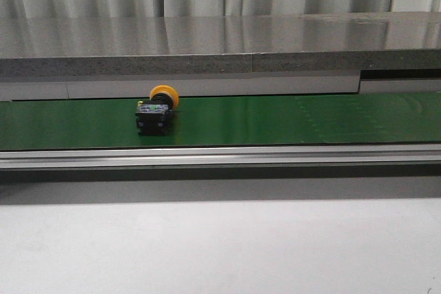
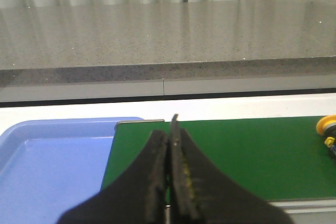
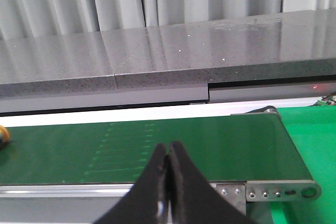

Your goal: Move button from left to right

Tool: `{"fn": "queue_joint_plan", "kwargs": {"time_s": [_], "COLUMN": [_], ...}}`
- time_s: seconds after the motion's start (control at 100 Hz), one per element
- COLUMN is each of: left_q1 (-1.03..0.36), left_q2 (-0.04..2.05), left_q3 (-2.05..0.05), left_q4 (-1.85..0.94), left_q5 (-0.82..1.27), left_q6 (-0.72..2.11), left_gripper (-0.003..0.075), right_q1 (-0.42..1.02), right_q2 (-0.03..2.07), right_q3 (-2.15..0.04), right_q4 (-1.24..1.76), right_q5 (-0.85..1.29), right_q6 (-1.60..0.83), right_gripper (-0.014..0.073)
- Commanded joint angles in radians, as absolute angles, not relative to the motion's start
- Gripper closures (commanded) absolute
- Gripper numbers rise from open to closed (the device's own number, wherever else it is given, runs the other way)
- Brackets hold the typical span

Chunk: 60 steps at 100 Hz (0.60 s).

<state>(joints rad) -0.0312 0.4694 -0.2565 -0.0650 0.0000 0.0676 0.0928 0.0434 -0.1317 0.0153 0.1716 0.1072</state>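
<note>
The button (image 1: 157, 107) lies on the green belt (image 1: 289, 120), left of the middle in the front view, its yellow-orange cap toward the back and its black body toward the front. Its cap (image 2: 328, 126) shows at the edge of the left wrist view, and a sliver of yellow (image 3: 2, 136) at the edge of the right wrist view. My left gripper (image 2: 169, 137) is shut with nothing in it, over the belt's left end. My right gripper (image 3: 168, 149) is shut and empty, near the belt's front rail toward its right end. Neither gripper appears in the front view.
A blue tray (image 2: 52, 156) sits just off the belt's left end. A bright green surface (image 3: 310, 145) lies past the belt's right end. A grey stone counter (image 1: 220, 46) runs behind the belt, an aluminium rail (image 1: 220, 156) along its front.
</note>
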Motion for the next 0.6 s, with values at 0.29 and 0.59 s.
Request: {"fn": "queue_joint_plan", "kwargs": {"time_s": [0.29,0.59], "left_q1": [-0.039,-0.039], "left_q2": [0.470,0.470], "left_q3": [-0.284,-0.284], "left_q4": [-0.072,-0.072], "left_q5": [-0.075,-0.075], "left_q6": [0.071,0.071], "left_gripper": [0.0741,0.0741], "right_q1": [0.093,0.093], "right_q2": [0.481,0.807], "right_q3": [-0.564,-0.809], "right_q4": [0.023,0.025], "right_q5": [0.515,0.694], "right_q6": [0.102,0.102], "right_gripper": [0.0661,0.0661]}}
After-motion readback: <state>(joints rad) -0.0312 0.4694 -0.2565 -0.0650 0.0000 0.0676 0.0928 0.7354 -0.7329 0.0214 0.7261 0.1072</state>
